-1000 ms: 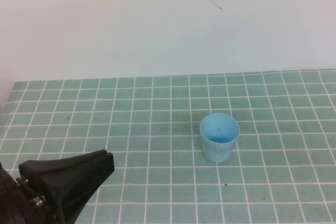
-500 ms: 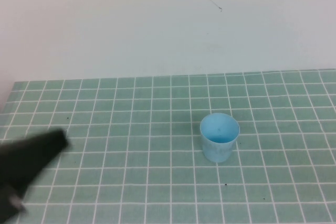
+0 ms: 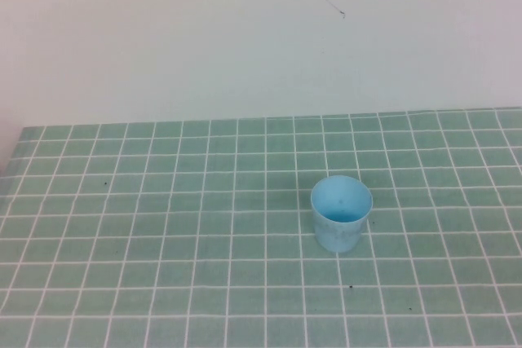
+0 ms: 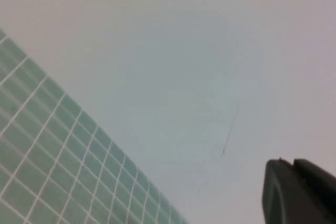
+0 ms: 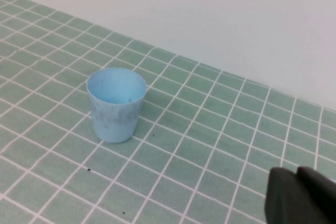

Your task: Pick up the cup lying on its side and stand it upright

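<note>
Small light-blue tapered plastic cup (image 3: 341, 213) upright on green grid-tiled table (image 3: 163, 226), mouth up — task looks done.

Left gripper (image 4: 302, 192) off high view, pointing at wall; right gripper (image 5: 302, 195) near cup, apart. Jaw state of either: shut, empty.

Risk — right arm sweeping across could knock light cup over.

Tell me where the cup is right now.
The cup stands upright on the green grid mat, right of centre in the high view, with neither claw touching it.

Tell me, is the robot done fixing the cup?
It looks done. The cup stands upright on the green grid mat, open mouth up, with nothing touching it. The left end effector points away at the wall, and the right end effector sits apart from the cup. Nothing seems left.
</note>
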Tool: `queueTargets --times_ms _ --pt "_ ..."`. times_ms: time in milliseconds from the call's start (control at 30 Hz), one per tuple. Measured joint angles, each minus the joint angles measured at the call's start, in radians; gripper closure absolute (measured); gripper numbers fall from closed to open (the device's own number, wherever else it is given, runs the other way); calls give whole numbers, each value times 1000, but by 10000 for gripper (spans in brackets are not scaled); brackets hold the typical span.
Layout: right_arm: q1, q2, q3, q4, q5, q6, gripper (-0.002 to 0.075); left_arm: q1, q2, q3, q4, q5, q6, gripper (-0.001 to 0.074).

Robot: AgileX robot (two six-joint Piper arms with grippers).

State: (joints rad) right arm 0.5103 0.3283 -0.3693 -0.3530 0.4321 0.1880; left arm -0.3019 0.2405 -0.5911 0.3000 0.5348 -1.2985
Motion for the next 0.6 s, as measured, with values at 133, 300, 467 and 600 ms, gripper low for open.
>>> queueTargets --times_ms 133,300,467,600 --pt "0 0 0 0 1 0 705 172 -112 98 -53 0 224 735" --pt "0 0 0 0 4 0 706 342 -238 311 -371 -185 989 735" --pt "0 0 0 0 5 0 706 415 -272 496 -446 -387 1211 735" --pt "0 0 0 2 8 0 706 417 -272 553 -410 -356 1172 735"
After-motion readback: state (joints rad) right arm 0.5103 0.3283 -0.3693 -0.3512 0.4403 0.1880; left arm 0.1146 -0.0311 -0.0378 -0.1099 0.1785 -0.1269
